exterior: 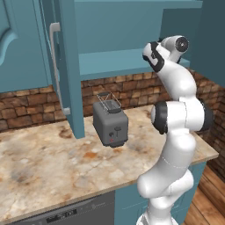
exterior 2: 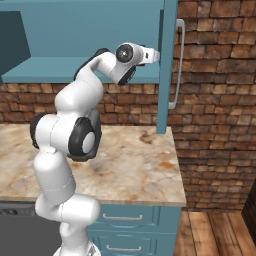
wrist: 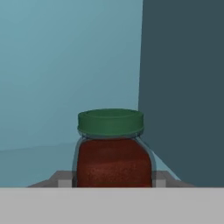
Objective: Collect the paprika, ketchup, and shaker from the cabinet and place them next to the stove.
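Grey toaster under open cabinet (paprika inside).

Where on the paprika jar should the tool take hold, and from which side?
Grip the paprika on its red body just below the green cap, coming in level from the open front of the cabinet. The jar stands upright near the right wall, and the straight sides suit opposed fingers; the cap is slightly narrower.

I see the paprika as a dark red jar with a green cap. The cabinet is teal-blue inside and outside, with a silver handle. The toaster is dark grey. The surface has a beige marble pattern with rusty brown spots. The wall is red-brown brick.
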Available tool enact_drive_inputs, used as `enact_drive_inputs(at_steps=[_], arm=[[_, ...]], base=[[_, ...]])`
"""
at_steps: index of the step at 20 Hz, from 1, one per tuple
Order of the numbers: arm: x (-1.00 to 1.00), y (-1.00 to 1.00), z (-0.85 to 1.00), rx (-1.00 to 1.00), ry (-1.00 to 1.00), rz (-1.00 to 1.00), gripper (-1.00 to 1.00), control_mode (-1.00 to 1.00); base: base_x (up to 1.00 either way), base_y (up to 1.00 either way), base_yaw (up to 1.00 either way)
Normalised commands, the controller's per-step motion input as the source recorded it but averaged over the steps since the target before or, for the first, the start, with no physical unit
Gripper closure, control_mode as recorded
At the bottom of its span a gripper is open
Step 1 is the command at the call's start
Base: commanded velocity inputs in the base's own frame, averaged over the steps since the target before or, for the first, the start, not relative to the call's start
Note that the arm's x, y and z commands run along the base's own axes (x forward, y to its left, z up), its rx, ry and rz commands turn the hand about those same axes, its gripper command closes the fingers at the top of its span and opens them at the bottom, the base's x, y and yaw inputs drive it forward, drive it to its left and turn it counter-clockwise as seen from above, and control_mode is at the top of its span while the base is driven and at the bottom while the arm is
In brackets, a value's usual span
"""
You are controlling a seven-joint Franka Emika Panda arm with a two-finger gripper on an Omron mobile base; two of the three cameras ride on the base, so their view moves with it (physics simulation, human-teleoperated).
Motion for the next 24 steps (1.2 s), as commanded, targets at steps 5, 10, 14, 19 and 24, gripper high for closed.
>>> enact_drive_inputs(at_steps=[5,10,14,19,24], arm=[[0.0,0.0,-0.05,0.0,0.02,0.0,1.0,-1.0],[-0.06,0.03,-0.05,0.0,0.0,0.01,1.0,-1.0],[-0.45,0.22,-0.03,0.0,-0.07,0.05,1.0,-1.0],[-0.69,0.45,-0.03,0.0,-0.08,0.08,1.0,-1.0],[-0.86,0.36,0.01,-0.02,0.0,0.05,1.0,-1.0]], base=[[0.0,0.0,0.0],[0.0,0.0,0.0],[0.0,0.0,0.0],[0.0,0.0,0.0],[0.0,0.0,0.0]])
